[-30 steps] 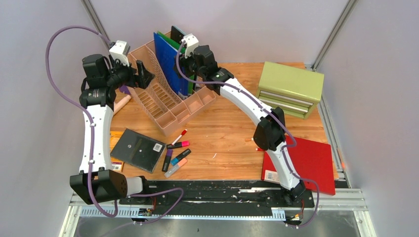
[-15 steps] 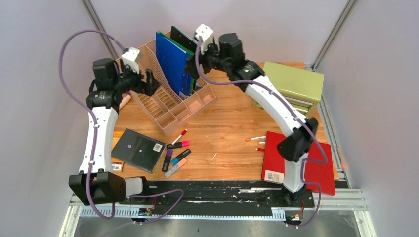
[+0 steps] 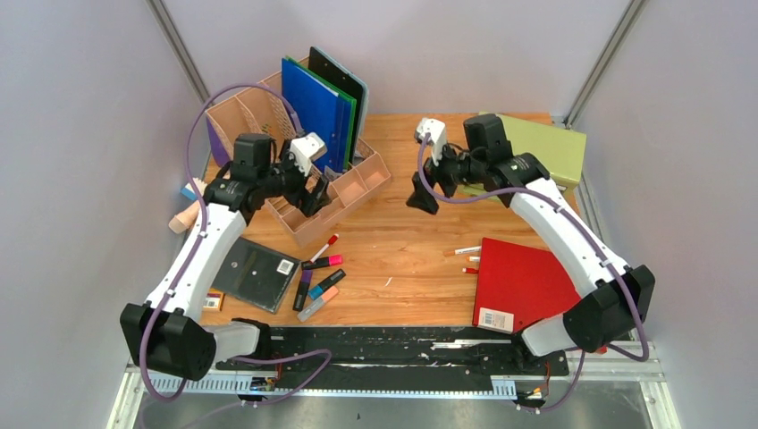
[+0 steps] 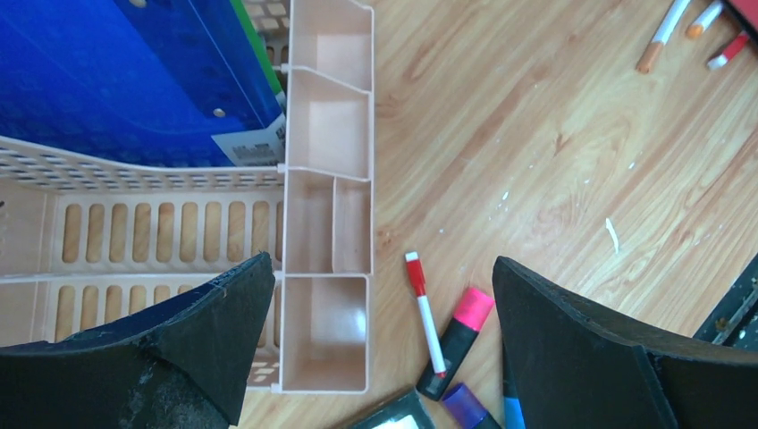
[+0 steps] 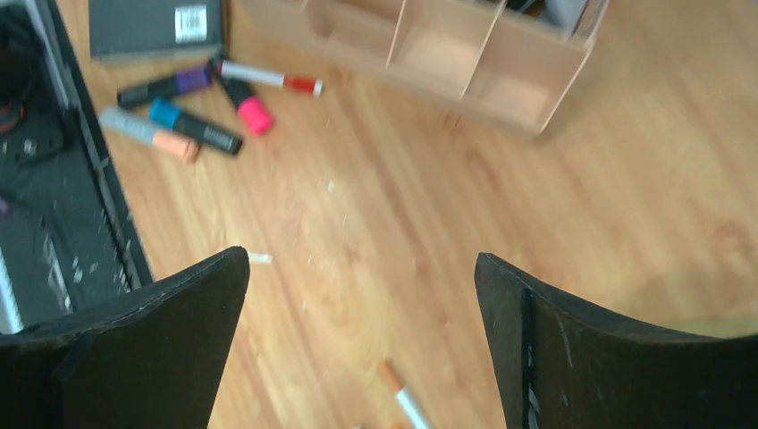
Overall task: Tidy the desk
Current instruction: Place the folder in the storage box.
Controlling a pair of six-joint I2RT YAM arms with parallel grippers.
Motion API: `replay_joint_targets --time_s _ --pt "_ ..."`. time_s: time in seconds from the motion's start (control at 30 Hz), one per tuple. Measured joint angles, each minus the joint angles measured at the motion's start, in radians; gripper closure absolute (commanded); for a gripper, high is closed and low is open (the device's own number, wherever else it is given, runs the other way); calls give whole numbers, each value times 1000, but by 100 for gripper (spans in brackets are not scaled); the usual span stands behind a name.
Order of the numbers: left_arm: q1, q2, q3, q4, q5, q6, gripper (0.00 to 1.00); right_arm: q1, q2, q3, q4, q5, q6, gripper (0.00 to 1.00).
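The desk (image 3: 402, 241) is light wood with a black front rail. On it lie several markers (image 3: 320, 277), a grey notebook (image 3: 250, 268), a red folder (image 3: 527, 281) and a few pens (image 3: 467, 252). My left gripper (image 3: 317, 192) is open and empty above the front compartments of the beige organizer (image 3: 344, 183). In the left wrist view my left gripper (image 4: 380, 268) hangs over the organizer (image 4: 326, 223), a red-capped pen (image 4: 426, 313) and a pink highlighter (image 4: 458, 332). My right gripper (image 3: 420, 198) is open and empty over the desk's middle; it also shows in the right wrist view (image 5: 360, 259).
Blue, green and black folders (image 3: 317, 107) stand in the organizer's rear slots. A green drawer cabinet (image 3: 536, 147) stands at the back right. A beige object (image 3: 186, 214) lies at the desk's left edge. An orange-tipped pen (image 5: 402, 393) lies below the right gripper.
Both grippers left the folders at the back. The left one came forward and right over the organizer's front. The right one swung right and down over the desk's middle.
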Motion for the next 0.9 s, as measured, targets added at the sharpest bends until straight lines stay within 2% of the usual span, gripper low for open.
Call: replay_joint_targets --time_s 0.17,0.33,0.43,0.57,0.77,0.9 --pt "-37 -9 -27 -16 -19 27 0 -11 -114 -171 -97 -3 -68 0" --pt "-166 -8 -44 -16 -58 61 0 -23 -272 -328 -152 63 -132 0" --pt "-259 18 -53 -14 -82 76 0 -90 -358 -416 -192 106 -161 0" --pt "-362 98 -53 4 -104 85 0 -291 -430 -493 -254 149 -202 0" --pt "-527 238 -53 45 -135 100 0 -698 -504 -562 -367 180 -333 0" --pt "-593 314 -45 68 -139 101 0 -1010 -475 -572 -441 178 -458 0"
